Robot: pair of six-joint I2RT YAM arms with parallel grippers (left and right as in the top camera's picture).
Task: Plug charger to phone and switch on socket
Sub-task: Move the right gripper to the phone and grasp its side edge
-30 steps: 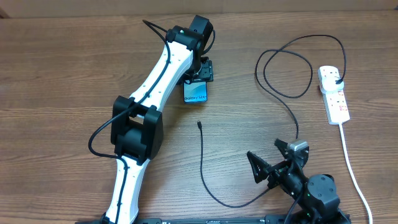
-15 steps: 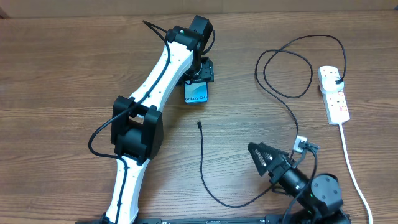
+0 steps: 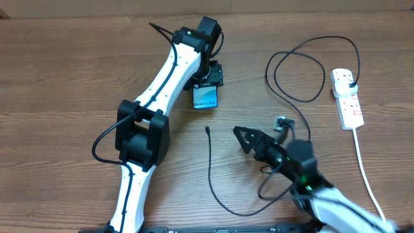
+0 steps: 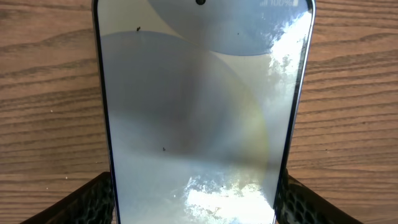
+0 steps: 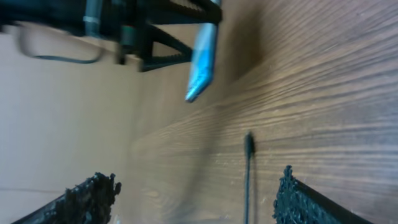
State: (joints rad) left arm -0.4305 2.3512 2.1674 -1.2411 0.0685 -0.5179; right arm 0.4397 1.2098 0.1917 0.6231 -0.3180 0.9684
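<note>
Brown wood-grain table (image 3: 58, 71), a plain beige wall (image 3: 77, 5) past its far edge; the left gripper (image 3: 207, 84) is clamped on the phone (image 3: 205, 98) near the middle of the far edge, fingers (image 4: 93, 199) against both long sides; the phone's long axis runs far to near, free end tipped down toward the near edge (screen up, "Galaxy" readable); the charger (image 3: 209, 162) tip lies mid-table; the right gripper (image 3: 264, 131) hovers beside it, jaws wide, empty; the socket (image 3: 349, 103) sits by the right edge.
</note>
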